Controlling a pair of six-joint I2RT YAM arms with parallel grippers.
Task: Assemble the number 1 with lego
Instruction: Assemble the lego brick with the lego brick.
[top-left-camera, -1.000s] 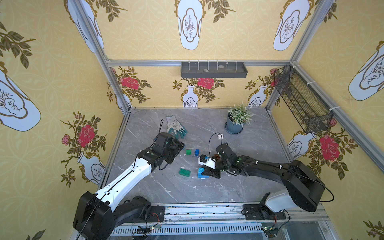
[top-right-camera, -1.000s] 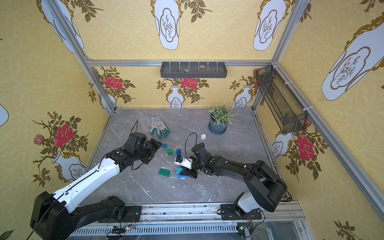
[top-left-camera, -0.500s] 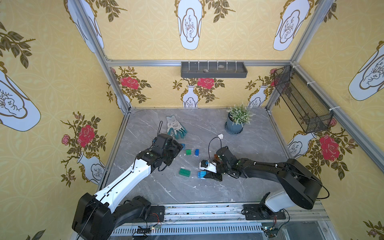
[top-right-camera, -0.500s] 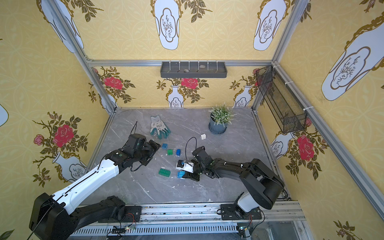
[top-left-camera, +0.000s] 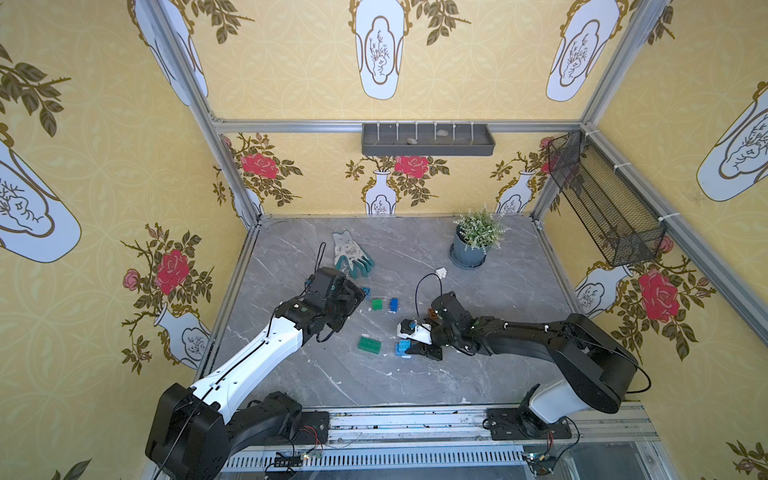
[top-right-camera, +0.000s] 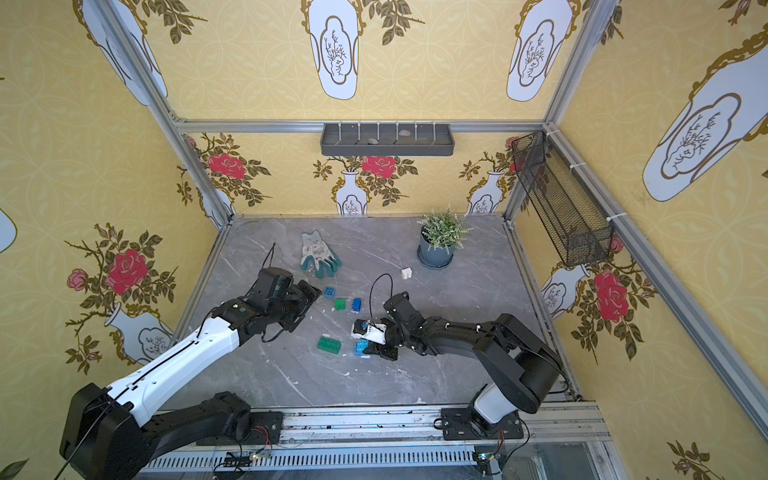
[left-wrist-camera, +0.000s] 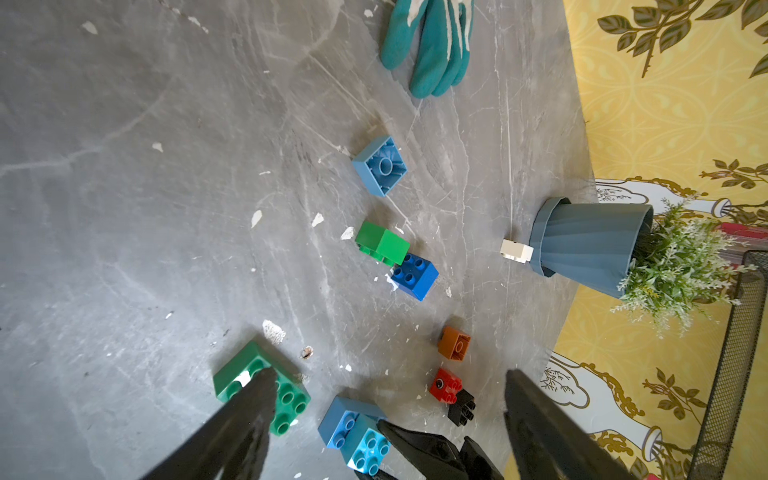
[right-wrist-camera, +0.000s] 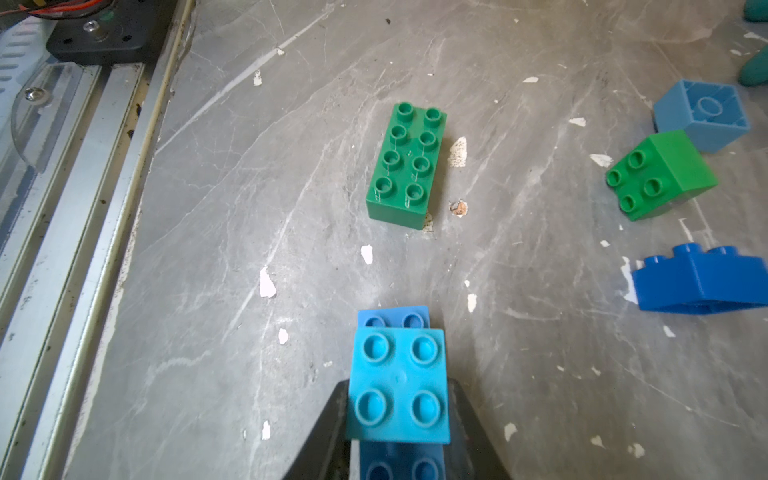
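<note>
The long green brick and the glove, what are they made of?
The long green brick looks like hard, smooth plastic: it has crisp moulded studs, straight edges and a slight shine. The glove is probably soft cloth, pale with a faint print. Its fingers seem dipped in a dull teal coating that looks rubbery, and it lies limp and flat.

The left arm (top-left-camera: 249, 365) has a long white link with a thin black seam, and black joints behind the left fingers (left-wrist-camera: 245, 419), which are matte black tapering blades. The right arm (top-left-camera: 519, 336) is black with small white tabs and a white shoulder shell. Just behind the right fingers (right-wrist-camera: 324, 432) sit a white camera block (top-left-camera: 413, 332) and a looping thin black cable (top-left-camera: 417, 291).
</note>
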